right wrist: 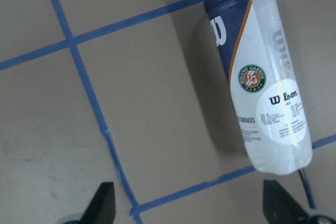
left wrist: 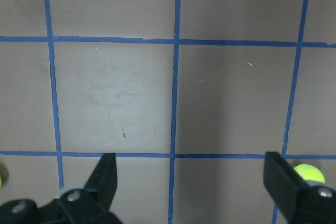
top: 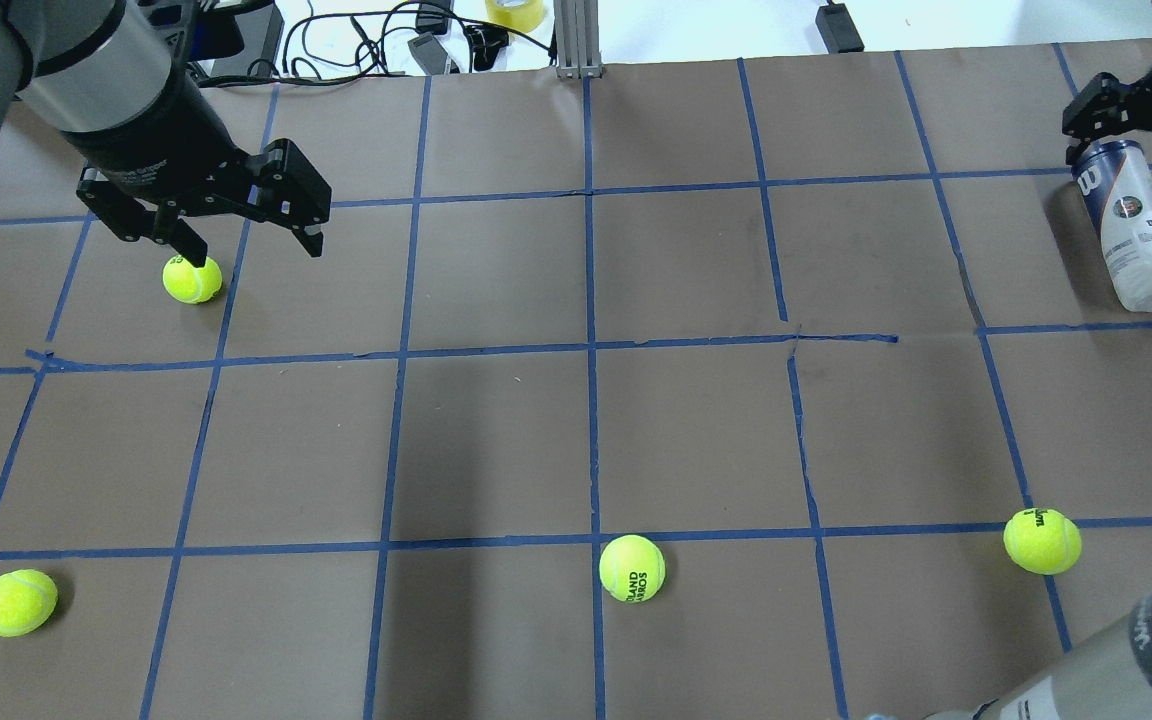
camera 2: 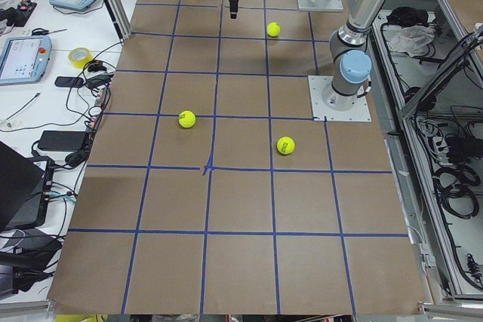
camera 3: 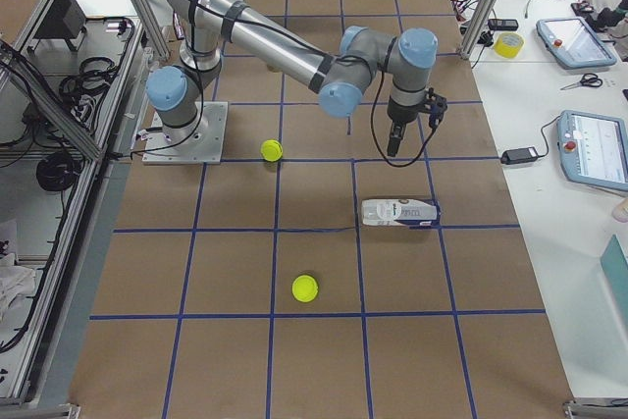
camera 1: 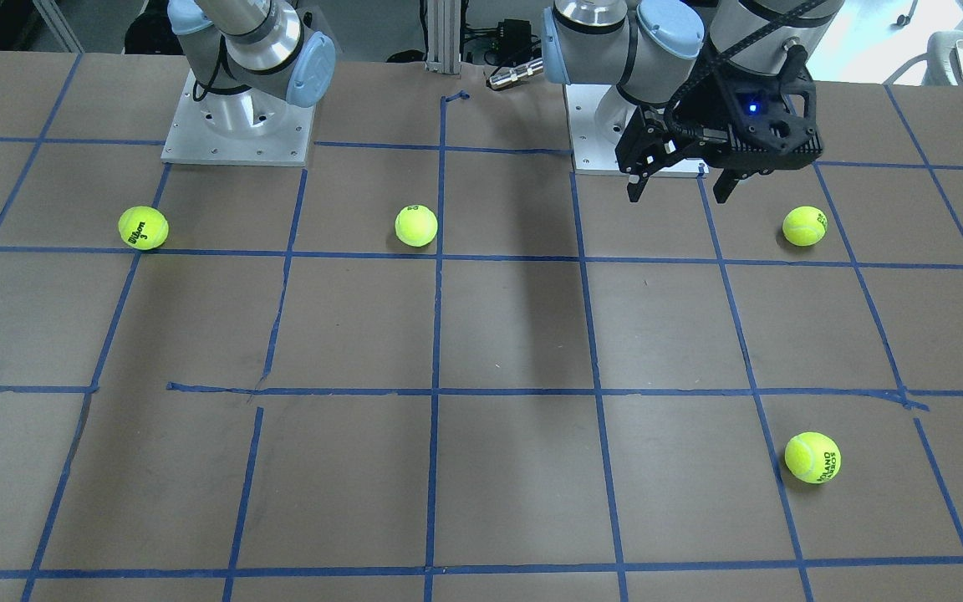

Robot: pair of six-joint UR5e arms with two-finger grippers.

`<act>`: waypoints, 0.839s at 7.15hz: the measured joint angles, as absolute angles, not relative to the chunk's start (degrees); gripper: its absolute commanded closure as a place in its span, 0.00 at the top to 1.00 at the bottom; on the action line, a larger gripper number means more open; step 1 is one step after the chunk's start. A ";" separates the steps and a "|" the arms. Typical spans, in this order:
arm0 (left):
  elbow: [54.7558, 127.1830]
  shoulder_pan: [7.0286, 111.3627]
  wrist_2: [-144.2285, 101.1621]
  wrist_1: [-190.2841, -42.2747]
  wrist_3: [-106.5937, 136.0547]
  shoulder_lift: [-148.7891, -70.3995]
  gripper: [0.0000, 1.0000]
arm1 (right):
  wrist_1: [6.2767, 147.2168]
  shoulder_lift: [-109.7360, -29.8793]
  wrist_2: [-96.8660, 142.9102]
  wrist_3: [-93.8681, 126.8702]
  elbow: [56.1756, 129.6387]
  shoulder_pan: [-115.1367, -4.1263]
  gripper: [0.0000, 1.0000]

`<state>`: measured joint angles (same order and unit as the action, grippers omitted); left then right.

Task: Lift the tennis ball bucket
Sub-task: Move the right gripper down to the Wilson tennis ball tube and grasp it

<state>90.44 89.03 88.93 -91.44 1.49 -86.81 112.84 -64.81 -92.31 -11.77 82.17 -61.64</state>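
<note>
The tennis ball bucket lies on its side at the table's far right, dark blue rim pointing away from me; it also shows in the exterior right view and the right wrist view. It is out of view in the front-facing view. My right gripper is open and empty, hovering near the bucket's white end without touching it; its fingertips show at the bottom of the wrist view. My left gripper is open and empty above the far left of the table, also seen in the front-facing view.
Several loose yellow-green tennis balls lie on the brown, blue-taped table: one far left, one near left, one near middle, one near right. Cables and a metal post line the far edge.
</note>
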 measured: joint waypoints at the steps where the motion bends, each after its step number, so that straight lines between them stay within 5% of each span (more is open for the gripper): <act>1: 90.44 89.03 88.89 -91.42 1.49 -86.85 1.00 | 116.72 -62.00 -92.41 -16.16 81.93 -60.28 1.00; 6: 90.36 89.03 88.64 -91.26 1.51 -87.03 1.00 | 120.30 -55.29 -95.75 -29.49 81.62 -57.27 1.00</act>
<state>90.36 89.03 88.64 -91.26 1.51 -87.03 120.30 -55.29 -95.75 -29.49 81.62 -57.27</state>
